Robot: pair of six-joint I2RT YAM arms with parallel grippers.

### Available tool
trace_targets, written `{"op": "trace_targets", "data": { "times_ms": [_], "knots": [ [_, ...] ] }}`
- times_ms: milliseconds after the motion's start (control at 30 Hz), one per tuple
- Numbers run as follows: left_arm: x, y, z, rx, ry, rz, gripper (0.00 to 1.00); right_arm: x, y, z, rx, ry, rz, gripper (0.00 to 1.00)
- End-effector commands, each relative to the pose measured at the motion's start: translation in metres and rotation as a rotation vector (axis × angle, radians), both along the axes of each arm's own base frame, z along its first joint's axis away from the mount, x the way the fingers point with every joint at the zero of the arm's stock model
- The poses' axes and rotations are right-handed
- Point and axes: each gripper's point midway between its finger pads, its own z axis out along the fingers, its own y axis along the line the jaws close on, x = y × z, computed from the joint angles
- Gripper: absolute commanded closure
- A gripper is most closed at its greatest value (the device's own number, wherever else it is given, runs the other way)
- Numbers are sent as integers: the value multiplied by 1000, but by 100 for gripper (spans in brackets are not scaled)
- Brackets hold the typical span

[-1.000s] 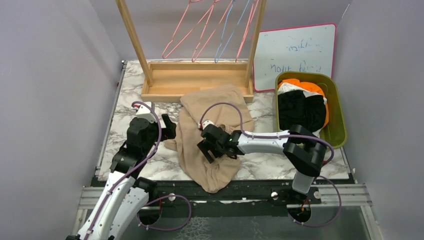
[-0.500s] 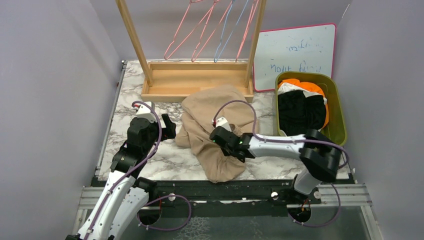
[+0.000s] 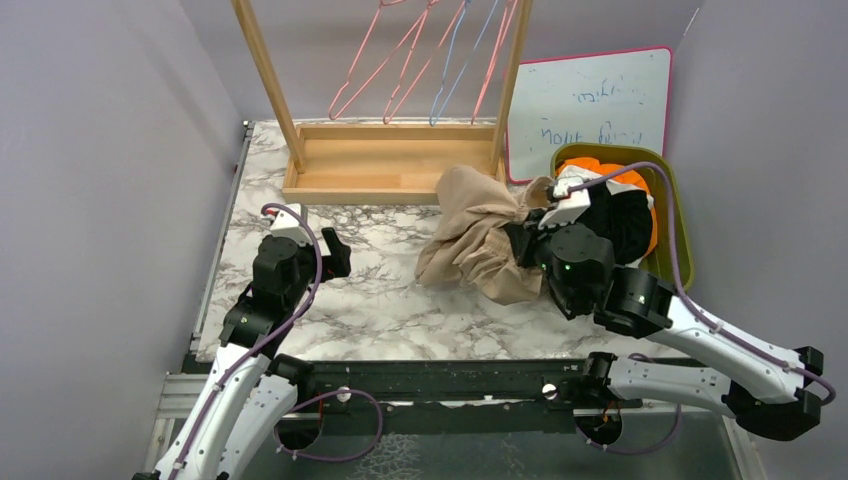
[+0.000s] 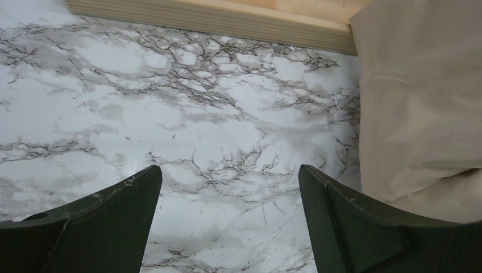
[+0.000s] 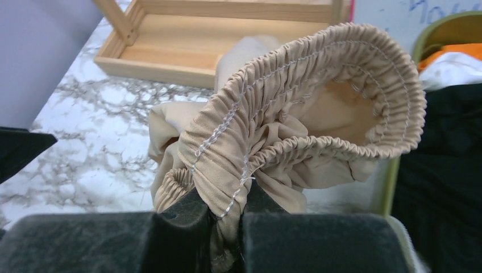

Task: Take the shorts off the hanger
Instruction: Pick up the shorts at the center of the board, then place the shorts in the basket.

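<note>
Right fingers (image 5: 182, 219) had pinched shut on the gathered waistband of the tan shorts (image 3: 478, 248). A second before, they stood wide over the cloth, which was then lying rumpled at the middle of the table (image 3: 370, 305). With that grip the arm had swung to its right. The shorts were now bunched up just beside the green bin (image 3: 674, 220), near the right corner of the rack (image 3: 390, 165), with their lower folds seemingly on the table. The left fingers (image 4: 113, 224) had not moved: wide apart, holding nothing, over bare marble. The hangers (image 3: 415, 75) on the rack carried nothing. The black shorts (image 5: 443, 170), orange shorts (image 5: 449, 54) and white shorts (image 5: 452, 73) already lay in the bin. This looked like the last pair, with only the lift over the rim and the release left.
</note>
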Motion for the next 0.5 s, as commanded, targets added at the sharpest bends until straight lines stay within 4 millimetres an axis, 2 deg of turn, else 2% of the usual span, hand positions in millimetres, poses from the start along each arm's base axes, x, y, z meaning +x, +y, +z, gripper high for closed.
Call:
{"op": "trace_targets", "data": {
  "times_ms": [0, 233, 467],
  "knots": [
    [2, 3, 6, -10, -28, 21, 8, 1, -46, 23, -17, -37, -169, 99],
    [2, 3, 6, -12, -28, 21, 8, 7, -100, 70, -64, -112, -443, 99],
    [2, 3, 5, -10, -26, 23, 8, 8, -133, 124, -163, -247, -611, 99]
  ]
}}
